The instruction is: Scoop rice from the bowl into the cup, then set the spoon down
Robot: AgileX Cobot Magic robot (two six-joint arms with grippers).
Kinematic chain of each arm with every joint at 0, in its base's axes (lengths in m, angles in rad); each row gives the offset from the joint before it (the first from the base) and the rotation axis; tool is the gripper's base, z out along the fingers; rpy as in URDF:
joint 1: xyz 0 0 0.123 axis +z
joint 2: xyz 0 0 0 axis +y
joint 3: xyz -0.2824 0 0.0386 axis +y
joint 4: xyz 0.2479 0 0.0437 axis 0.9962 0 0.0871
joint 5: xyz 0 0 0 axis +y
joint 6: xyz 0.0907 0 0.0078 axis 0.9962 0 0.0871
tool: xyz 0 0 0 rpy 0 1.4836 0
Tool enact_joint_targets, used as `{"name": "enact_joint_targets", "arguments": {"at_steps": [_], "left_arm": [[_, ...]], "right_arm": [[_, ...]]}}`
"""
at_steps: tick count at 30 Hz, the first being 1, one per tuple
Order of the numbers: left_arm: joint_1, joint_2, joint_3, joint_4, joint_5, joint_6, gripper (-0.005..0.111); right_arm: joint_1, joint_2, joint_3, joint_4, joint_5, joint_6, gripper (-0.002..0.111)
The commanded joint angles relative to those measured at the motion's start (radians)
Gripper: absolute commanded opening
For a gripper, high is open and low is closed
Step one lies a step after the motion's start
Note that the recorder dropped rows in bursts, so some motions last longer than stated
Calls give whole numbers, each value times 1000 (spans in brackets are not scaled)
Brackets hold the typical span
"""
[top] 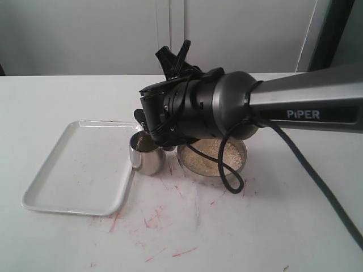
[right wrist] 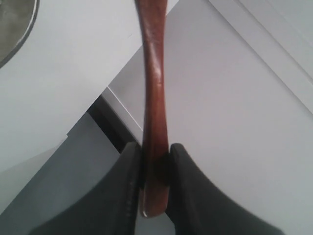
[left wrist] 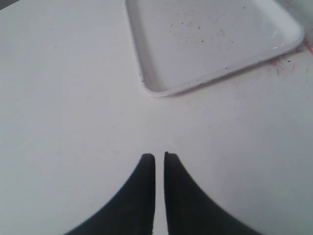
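The right hand [right wrist: 155, 147] clamps the spoon [right wrist: 154, 73] by its handle, presumably to tip the hidden scoop into the cup [top: 146, 153] just below. The bowl [top: 195, 170] of rice [top: 232, 154] stands beside the cup. The left hand [left wrist: 157, 155], fingers together, holds nothing.

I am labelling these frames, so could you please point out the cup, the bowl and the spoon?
cup [top: 148, 163]: exterior view, on its shiny side wall.
bowl [top: 195, 170]: exterior view, on its front wall below the rim.
spoon [right wrist: 155, 98]: right wrist view, on the middle of its handle.
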Motion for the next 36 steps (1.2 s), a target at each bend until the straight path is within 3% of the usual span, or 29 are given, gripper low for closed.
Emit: {"name": "enact_joint_targets", "arguments": {"at_steps": [1, 36], "left_arm": [[-4, -3, 9, 0, 39, -6, 14], [-4, -3, 9, 0, 39, -6, 14]], "right_arm": [[15, -2, 3, -9, 1, -4, 0], [34, -1, 3, 12, 46, -22, 0]]}}
